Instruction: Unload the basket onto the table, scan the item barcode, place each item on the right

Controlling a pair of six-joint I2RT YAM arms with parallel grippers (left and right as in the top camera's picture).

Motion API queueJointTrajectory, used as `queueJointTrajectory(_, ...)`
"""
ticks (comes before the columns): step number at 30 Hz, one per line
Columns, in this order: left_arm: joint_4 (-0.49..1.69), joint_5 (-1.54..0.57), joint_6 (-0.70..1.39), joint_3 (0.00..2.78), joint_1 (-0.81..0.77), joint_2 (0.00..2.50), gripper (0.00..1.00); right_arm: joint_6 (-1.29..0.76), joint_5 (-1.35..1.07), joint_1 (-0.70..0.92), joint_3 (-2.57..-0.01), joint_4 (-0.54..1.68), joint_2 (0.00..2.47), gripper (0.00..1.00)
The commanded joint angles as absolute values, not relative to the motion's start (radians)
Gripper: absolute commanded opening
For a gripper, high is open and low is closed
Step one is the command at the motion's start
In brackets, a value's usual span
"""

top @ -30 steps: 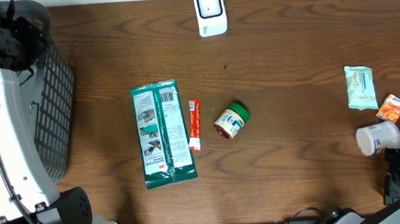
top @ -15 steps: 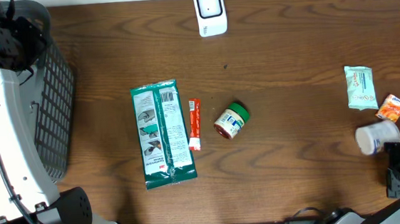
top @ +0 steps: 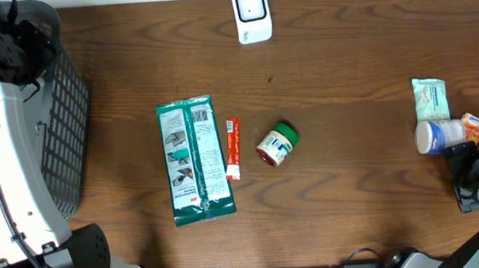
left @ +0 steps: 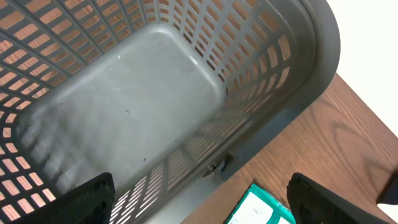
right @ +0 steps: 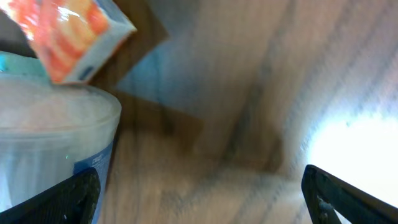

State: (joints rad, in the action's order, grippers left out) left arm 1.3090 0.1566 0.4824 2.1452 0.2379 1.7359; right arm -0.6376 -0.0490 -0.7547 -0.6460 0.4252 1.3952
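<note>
- The white tub [top: 435, 135] with a blue label lies near the right edge of the tabletop [top: 345, 57], about halfway along it.
- The tub has a pale green pack [top: 431, 102] just behind it and an orange packet [top: 473, 126] close against its right side.
- The right gripper [top: 460, 161] is low over the tabletop just in front of the tub, with its fingers spread wide and gripping nothing.
- In the right wrist view, which is blurred, the tub [right: 50, 143] fills the left side by the left finger [right: 68, 199]. The orange packet [right: 68, 37] shows above it. Whether the finger touches the tub cannot be told.
- The scanner [top: 251, 13], a small white box with a dark window, stands at the middle of the far edge, well apart from the tub.
- A large green packet [top: 194, 159] lies flat left of the tabletop's centre, with a thin red stick [top: 233, 149] just beside its right edge.
- A small jar with a green lid [top: 276, 144] lies on its side near the stick.
- A dark mesh basket [top: 59, 122] sits at the left edge.
- The left gripper [left: 208, 199] hangs above the basket [left: 298, 74], its fingers spread apart with nothing between them.
</note>
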Motion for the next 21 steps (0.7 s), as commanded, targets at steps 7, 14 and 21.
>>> queueJointTrajectory(7, 1.313, 0.17, 0.48, 2.15, 0.241, 1.728, 0.88, -0.543, -0.105, -0.719, -0.66, 0.403, 1.401, 0.99)
queueJointTrajectory(14, 1.313, 0.17, 0.48, 2.15, 0.241, 1.728, 0.88, -0.518, -0.094, -0.712, -0.66, 0.378, 1.401, 0.99)
queueJointTrajectory(21, 1.313, 0.17, 0.48, 2.15, 0.241, 1.728, 0.88, -0.518, -0.094, -0.712, -0.66, 0.343, 1.401, 0.99)
